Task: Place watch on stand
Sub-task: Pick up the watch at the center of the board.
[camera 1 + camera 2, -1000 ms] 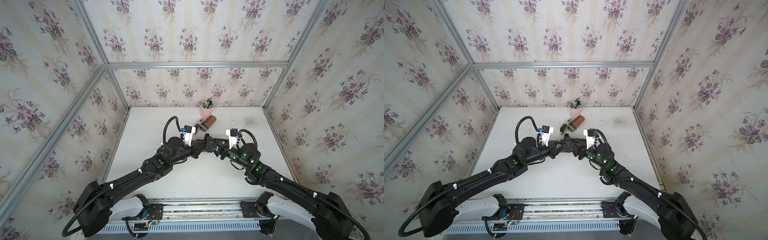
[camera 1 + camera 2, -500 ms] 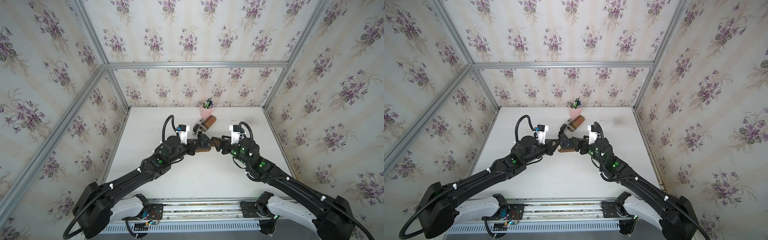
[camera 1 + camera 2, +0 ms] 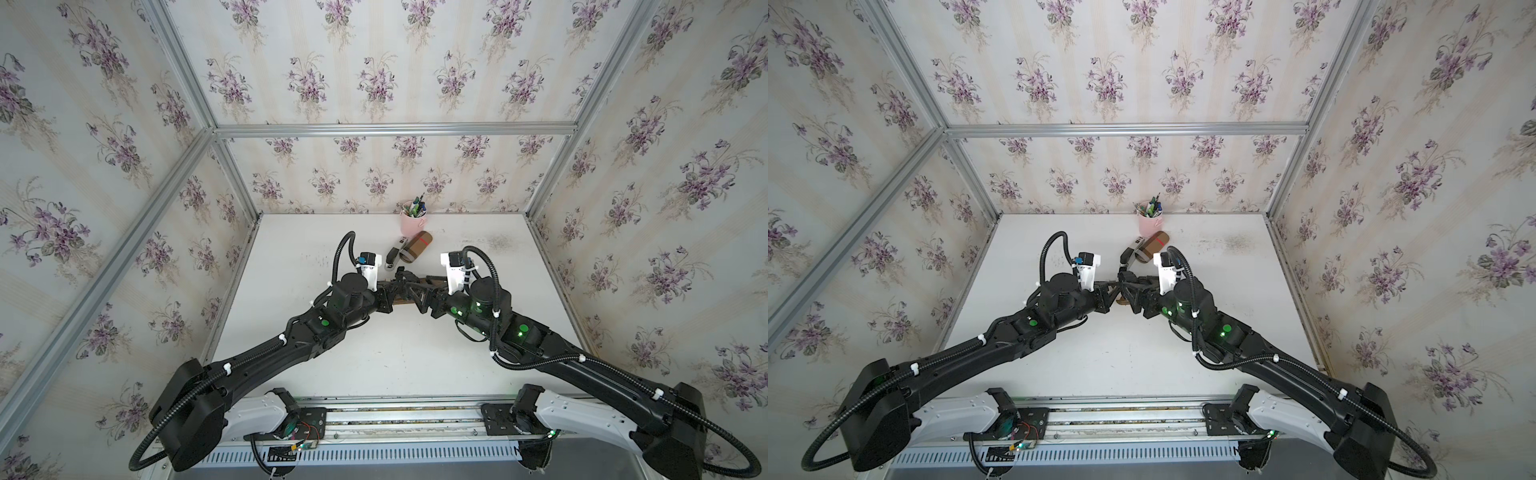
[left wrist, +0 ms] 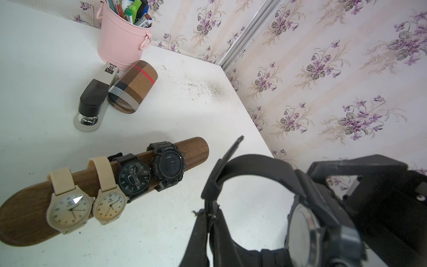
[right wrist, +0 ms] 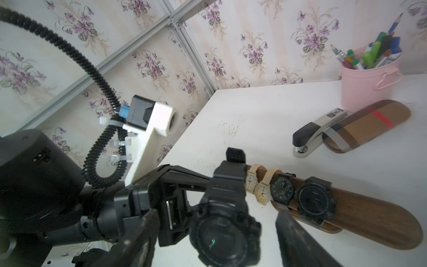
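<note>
A black watch [image 4: 301, 231] hangs in the air just in front of the stand [image 4: 191, 150], a dark-brown wooden bar on a flat wooden base [image 5: 369, 222]. Several watches, two cream and two black, sit round the bar. My left gripper [image 4: 208, 213] is shut on the black watch's strap. In the right wrist view my right gripper [image 5: 217, 217] stands open, a finger on either side of the black watch [image 5: 219, 233] with gaps showing. In both top views the two grippers meet over the stand [image 3: 400, 301], left gripper [image 3: 392, 286] and right gripper [image 3: 417, 293].
A pink bucket of pens [image 4: 120, 41] stands at the back wall. A stapler [image 4: 92, 101] and a tan plaid cylinder [image 4: 134, 85] lie before it, just behind the stand. Flowered walls close the table at the back and on both sides.
My right gripper's jaws have opened wide and now stand either side of the watch. The left gripper has kept its grip on the strap and drifted slightly left.
</note>
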